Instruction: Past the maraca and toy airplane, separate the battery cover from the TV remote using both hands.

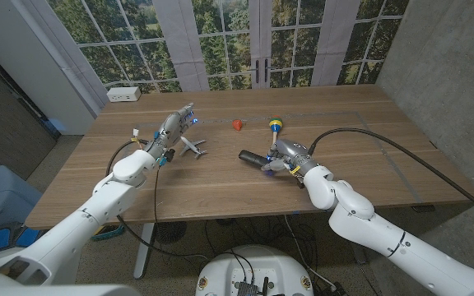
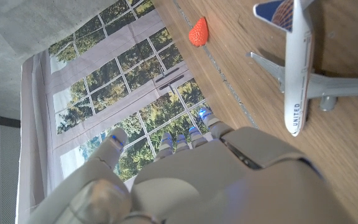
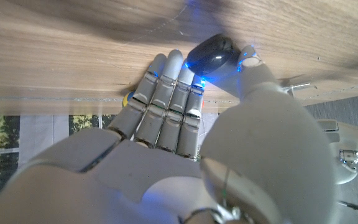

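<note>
The black TV remote [image 1: 250, 156] lies on the wooden table [image 1: 220, 189] just right of the middle, and my right hand [image 1: 288, 156] grips its right end. In the right wrist view the remote's dark rounded end [image 3: 211, 53] sits between the thumb and the fingers of my right hand [image 3: 166, 130]. Its battery cover cannot be told apart from the body. My left hand [image 1: 175, 127] hovers over the left part of the table with its fingers apart, holding nothing. The white toy airplane [image 1: 192, 148] [image 2: 297, 68] lies just in front of my left hand [image 2: 185, 180]. The maraca [image 1: 276, 126] lies beyond my right hand.
A small red strawberry-like toy [image 1: 237, 125] [image 2: 197, 31] sits between the airplane and the maraca. A white power strip [image 1: 124, 94] rests at the far left corner. A black cable [image 1: 385, 148] crosses the table's right side. Windows stand behind the far edge.
</note>
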Controlling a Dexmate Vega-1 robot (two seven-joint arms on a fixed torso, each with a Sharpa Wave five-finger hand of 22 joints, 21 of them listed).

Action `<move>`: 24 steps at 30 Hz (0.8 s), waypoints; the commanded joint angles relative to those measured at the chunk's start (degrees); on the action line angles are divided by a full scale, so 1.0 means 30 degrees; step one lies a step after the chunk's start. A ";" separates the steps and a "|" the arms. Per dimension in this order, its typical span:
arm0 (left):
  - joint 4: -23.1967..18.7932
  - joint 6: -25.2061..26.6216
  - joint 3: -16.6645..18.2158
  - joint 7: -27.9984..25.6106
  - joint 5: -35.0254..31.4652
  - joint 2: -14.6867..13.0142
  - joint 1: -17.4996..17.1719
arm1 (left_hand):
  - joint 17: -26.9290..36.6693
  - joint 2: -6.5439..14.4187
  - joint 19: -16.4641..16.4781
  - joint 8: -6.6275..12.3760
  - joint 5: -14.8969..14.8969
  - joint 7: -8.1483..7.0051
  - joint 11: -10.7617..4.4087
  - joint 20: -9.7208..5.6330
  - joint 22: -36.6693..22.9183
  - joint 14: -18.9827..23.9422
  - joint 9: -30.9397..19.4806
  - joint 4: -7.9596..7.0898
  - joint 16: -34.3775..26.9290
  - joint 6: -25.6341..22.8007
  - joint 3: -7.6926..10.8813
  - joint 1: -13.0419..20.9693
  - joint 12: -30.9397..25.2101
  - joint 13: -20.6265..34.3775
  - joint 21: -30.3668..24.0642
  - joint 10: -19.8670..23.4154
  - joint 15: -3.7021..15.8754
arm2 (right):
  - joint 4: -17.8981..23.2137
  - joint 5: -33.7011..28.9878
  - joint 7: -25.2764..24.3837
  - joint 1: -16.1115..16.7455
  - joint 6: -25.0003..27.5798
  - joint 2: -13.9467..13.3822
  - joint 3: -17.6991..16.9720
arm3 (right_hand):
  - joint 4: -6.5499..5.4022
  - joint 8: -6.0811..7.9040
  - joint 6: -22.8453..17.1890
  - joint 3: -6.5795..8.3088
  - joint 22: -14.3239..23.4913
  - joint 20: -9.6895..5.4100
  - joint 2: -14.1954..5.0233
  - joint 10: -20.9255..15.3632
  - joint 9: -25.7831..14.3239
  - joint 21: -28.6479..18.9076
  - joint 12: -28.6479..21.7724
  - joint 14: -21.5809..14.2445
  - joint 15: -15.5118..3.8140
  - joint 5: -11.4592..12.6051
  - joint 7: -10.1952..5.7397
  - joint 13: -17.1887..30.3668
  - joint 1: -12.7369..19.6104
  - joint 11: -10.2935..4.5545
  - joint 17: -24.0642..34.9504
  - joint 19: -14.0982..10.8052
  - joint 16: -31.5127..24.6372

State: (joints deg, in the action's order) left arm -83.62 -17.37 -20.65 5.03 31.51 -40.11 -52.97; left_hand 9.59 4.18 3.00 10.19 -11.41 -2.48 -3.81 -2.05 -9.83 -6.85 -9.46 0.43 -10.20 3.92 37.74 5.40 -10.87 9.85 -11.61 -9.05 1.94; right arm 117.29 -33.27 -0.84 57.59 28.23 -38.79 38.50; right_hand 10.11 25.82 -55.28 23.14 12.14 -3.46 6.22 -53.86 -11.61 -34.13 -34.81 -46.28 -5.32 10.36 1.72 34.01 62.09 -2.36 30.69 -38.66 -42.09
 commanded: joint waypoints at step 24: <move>-0.4225 0.2715 -0.1572 -0.4795 -1.1678 -0.3410 0.0526 | 0.0080 -0.1108 0.0761 0.0304 0.0456 -0.1122 -0.0554 -0.0264 -0.0106 0.0395 -0.0217 0.3444 -0.0098 0.1167 0.0280 0.2865 -0.0009 0.0156 -0.0087 -0.0372 0.0384 | 0.2174 0.7566 0.0028 -0.2420 0.4551 -0.1099 -0.0482 | -0.0044 -0.0144 -0.1200 -0.0137 0.0115 0.0108 -0.3806 -0.2301 -0.0131 -0.0650 0.0115 0.0005 -0.2748 -0.0103 -0.0789 0.0324 0.4377 -0.1912 0.0804 0.0371 0.0388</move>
State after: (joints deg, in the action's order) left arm -92.32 -11.55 -23.90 -5.18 8.13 -47.66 -51.86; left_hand 9.75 0.99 4.43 10.82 -10.32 -5.14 -5.23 -2.05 -10.02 -6.01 -10.03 10.16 -10.20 7.16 38.49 13.08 -10.87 10.01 -11.45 -9.85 2.16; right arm 122.03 -17.48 0.07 52.28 37.68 -41.58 37.88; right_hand 9.96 25.38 -56.50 22.83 12.40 -2.96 6.60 -54.68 -11.87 -35.45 -34.59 -46.27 -5.32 9.91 1.12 34.88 62.47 -2.78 32.81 -37.72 -41.24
